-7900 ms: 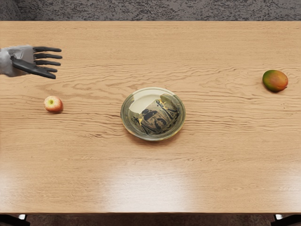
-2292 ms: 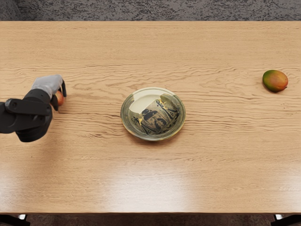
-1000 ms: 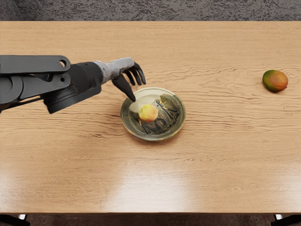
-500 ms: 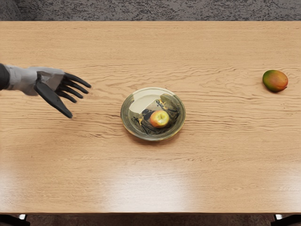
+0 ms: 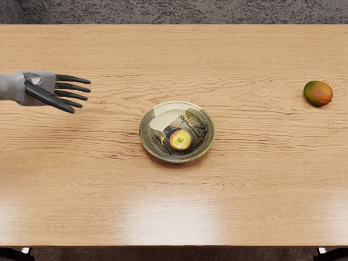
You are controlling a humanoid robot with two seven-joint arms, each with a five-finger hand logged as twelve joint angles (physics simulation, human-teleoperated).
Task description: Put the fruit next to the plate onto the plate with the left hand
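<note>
Apple (image 5: 180,140) sits in the plate (image 5: 151,117) while my left hand (image 5: 41,90) hovers well apart, fingers (image 5: 73,87) spread and empty, so I judge only a roll over its shallow rim could spoil things.

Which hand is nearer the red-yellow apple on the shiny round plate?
Left, of what shows. The open left hand is far left of the red-yellow apple on the shiny round plate; the right hand is out of view.

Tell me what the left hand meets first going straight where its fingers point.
The left hand points right across bare table; it may clip the plate at its far rim, height unclear.
</note>
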